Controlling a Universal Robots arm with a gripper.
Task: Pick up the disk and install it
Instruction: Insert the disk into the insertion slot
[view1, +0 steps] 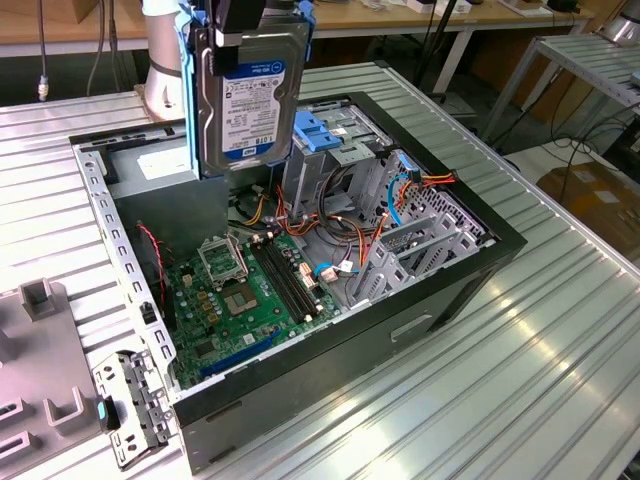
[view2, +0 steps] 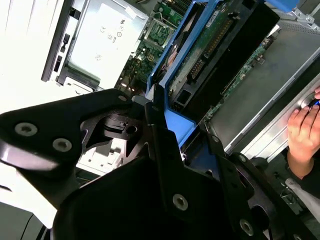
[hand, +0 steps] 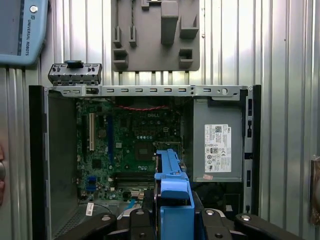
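disk: hard drive (view1: 250, 95) in blue carrier rails, up in the air over the open computer case (view1: 470, 270), not in any bay
disk orientation: on end, long axis vertical; white label with blue band faces the exterior view; circuit-board side faces the second wrist view (view2: 210, 47)
disk edge view: in the first wrist view the blue carrier (hand: 172, 192) is seen edge-on, above the motherboard
disk vs gripper: hangs straight below the gripper (view1: 240, 35), top end between the fingers, most of the body sticking out underneath
gripper state: clamped on the disk's upper end, black fingers pressing both flat sides at the blue rail
below disk: green motherboard (view1: 240, 300), disk's lower end above the case rim, apart from it
drive cage: metal, with blue latch (view1: 325, 135), just to the exterior view's right of the disk, not touching
power supply: grey box with white sticker (hand: 217, 145), in a case corner, beside the motherboard
person's hand: (view2: 302, 132) resting on the case edge in the second wrist view
table: ribbed aluminium (view1: 530, 380), case lying on it, side open
loose part: metal bracket (view1: 135, 400) on the table beside the case
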